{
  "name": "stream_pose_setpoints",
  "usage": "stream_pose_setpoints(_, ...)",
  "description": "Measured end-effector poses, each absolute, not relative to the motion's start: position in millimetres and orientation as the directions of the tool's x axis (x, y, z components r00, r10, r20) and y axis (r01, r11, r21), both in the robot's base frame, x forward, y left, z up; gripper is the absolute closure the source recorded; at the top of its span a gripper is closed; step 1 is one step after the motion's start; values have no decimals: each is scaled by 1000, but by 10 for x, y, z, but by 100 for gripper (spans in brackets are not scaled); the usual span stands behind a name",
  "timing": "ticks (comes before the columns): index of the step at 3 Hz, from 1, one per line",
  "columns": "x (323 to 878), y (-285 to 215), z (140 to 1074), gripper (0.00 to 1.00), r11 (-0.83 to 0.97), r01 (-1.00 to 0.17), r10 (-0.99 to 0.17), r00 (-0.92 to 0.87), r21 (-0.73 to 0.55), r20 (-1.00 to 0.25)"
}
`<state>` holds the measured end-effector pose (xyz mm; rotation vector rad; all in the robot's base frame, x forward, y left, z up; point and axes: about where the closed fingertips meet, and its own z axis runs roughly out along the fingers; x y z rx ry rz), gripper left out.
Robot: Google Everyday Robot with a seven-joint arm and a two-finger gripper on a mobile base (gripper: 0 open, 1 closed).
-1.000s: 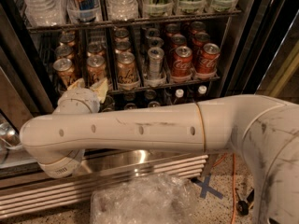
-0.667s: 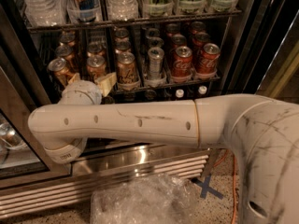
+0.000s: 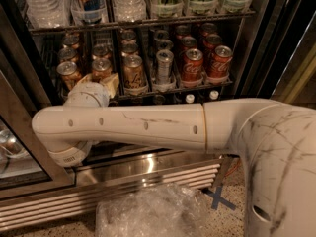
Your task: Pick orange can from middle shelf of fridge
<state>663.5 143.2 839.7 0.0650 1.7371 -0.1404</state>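
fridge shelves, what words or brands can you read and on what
"Coca-Cola": white script on the red cans.
Orange cans: dark script, too blurred to read.
Blue-labelled bottle above: unreadable.
Pincer, at the middle shelf's left front: no text seen.

The middle shelf (image 3: pixel 173 89) holds about nine orange cans (image 3: pixel 133 73), three silver cans (image 3: pixel 164 63) and six red cans (image 3: pixel 192 64); one gripper (image 3: pixel 107 82) sits at its front left.

- arm (image 3: pixel 148 125): thick off-white tube, dark scuff streaks, row of small dark holes, thin orange seam ring
- elbow joint (image 3: pixel 69 154): rounded, grey label band
- tool (image 3: pixel 109 84): cream-tan, at middle shelf (image 3: pixel 168 90) front, left side
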Motion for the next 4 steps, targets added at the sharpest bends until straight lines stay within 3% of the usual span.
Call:
stream_pose_setpoints(1, 6682, 1359, 8401, 65, 987, 148, -39, -169, -65, -985)
stream_pose_setpoints(2, 6692, 1344, 8401, 77, 986, 153, -40, -168, -66, -985)
stream_pose_setpoints(3, 6706, 1325, 8402, 77, 985, 160, -41, -168, -68, -985)
stream_pose_setpoints(4, 6680, 1337, 8417, 95, 978, 191, -52, -139, -78, -989)
